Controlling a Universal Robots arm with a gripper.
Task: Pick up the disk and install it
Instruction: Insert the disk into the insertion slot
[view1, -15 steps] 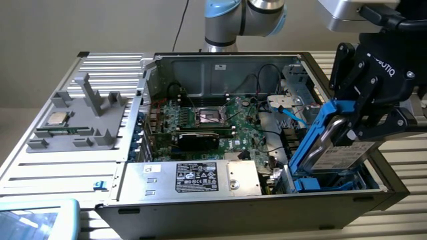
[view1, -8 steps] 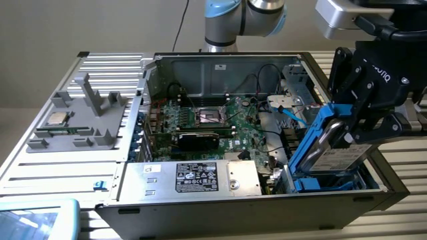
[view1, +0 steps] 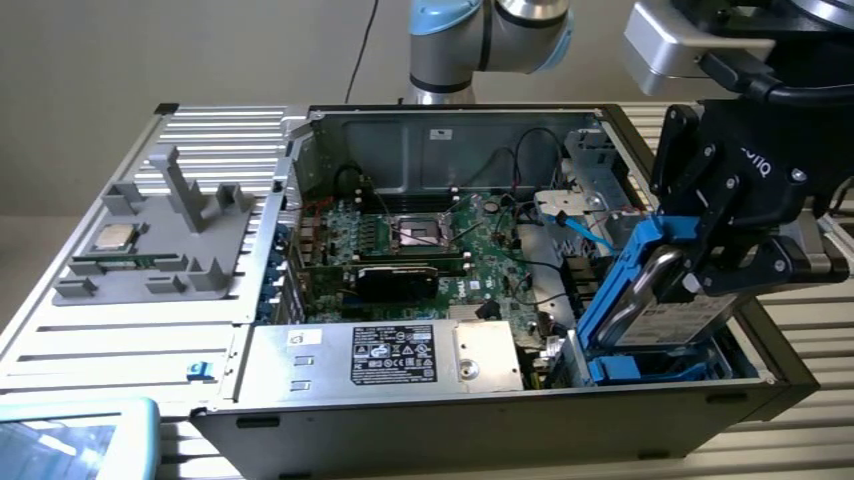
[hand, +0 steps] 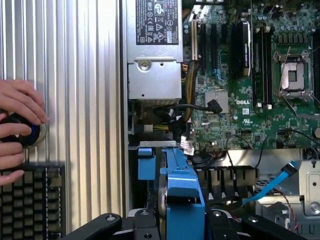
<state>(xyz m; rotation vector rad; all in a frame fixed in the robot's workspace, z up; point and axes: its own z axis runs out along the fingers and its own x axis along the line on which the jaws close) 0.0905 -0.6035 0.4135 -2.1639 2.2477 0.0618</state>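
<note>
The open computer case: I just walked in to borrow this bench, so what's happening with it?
A robot arm is working over the open computer case. Its gripper is clamped on the disk, which sits in its blue carrier. The disk is tilted on edge, low in the case's corner at the exterior view's right, and does not look seated yet. In the wrist view, a person's hand rests on a round knob beside a keyboard.
</note>
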